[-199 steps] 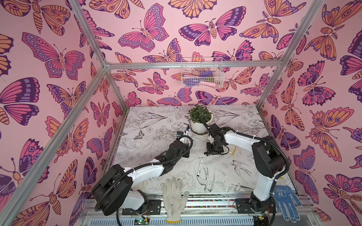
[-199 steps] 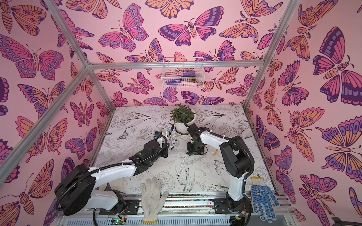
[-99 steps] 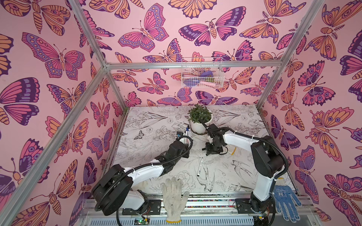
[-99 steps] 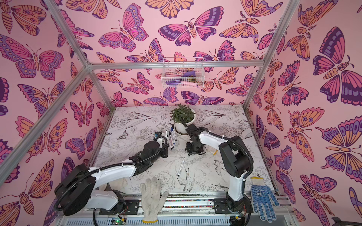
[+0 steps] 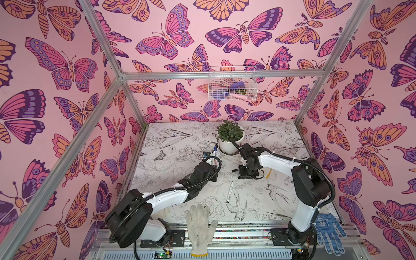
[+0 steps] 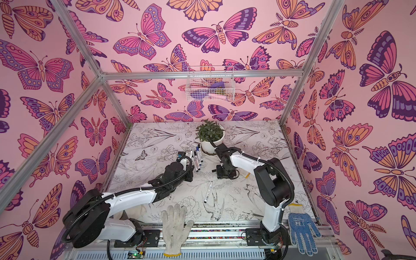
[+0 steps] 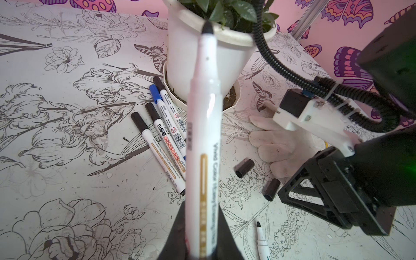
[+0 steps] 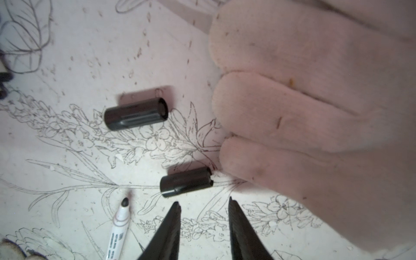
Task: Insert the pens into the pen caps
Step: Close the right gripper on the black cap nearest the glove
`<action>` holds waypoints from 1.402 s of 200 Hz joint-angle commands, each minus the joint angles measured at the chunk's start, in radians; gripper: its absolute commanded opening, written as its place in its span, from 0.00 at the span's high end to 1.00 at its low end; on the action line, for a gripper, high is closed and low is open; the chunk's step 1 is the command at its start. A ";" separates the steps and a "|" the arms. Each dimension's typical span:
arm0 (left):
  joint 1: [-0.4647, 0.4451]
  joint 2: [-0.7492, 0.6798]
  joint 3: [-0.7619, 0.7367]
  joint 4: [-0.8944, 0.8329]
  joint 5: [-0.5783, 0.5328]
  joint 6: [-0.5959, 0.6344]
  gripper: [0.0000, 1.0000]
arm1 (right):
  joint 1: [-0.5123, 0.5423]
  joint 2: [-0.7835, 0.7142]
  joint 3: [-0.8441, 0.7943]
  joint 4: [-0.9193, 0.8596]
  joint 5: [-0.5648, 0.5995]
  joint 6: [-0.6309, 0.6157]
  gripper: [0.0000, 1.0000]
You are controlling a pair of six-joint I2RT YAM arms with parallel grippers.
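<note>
My left gripper (image 7: 202,209) is shut on an uncapped white pen (image 7: 203,135) whose black tip points toward the plant pot. Several capped pens (image 7: 162,139) lie side by side by the pot. Two loose black pen caps (image 8: 136,113) (image 8: 186,182) lie on the table, also visible in the left wrist view (image 7: 244,168) (image 7: 271,189). My right gripper (image 8: 203,201) is open just short of the nearer cap, with nothing between its fingers; the right wrist view shows it (image 5: 244,174) (image 6: 221,173). Another uncapped pen (image 8: 119,225) (image 5: 229,191) lies toward the front.
A white glove (image 8: 315,112) lies flat, close beside the nearer cap. The white plant pot (image 5: 230,144) stands at the back middle. A white glove (image 5: 200,227) and a blue-dotted glove (image 5: 329,234) hang over the front rail. A wire basket (image 5: 231,87) hangs on the back wall.
My right gripper has shifted slightly above the loose caps. The left arm has held still with its pen.
</note>
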 commanded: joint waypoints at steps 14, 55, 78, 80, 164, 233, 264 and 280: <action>0.008 -0.016 -0.015 0.019 0.005 0.011 1.00 | -0.023 -0.038 -0.002 -0.050 -0.093 -0.007 0.61; 0.008 -0.004 -0.005 0.020 0.008 0.011 1.00 | -0.030 0.027 0.039 -0.022 -0.184 -0.019 0.59; 0.008 -0.004 -0.002 0.019 0.008 0.014 1.00 | -0.030 0.069 0.068 -0.011 -0.156 -0.002 0.58; 0.008 -0.005 -0.003 0.019 0.008 0.014 1.00 | -0.030 0.072 0.070 -0.009 -0.153 0.000 0.58; 0.008 -0.021 -0.018 0.019 -0.007 0.014 1.00 | -0.008 0.158 0.110 0.025 0.018 0.036 0.59; 0.008 -0.015 -0.014 0.020 -0.001 0.012 1.00 | 0.045 0.155 0.081 -0.023 0.176 -0.030 0.67; 0.008 -0.008 -0.007 0.020 0.015 0.012 1.00 | 0.046 0.146 0.076 -0.007 0.161 -0.031 0.66; 0.008 -0.007 -0.006 0.021 0.024 0.013 1.00 | 0.044 0.149 0.098 -0.009 0.137 -0.022 0.65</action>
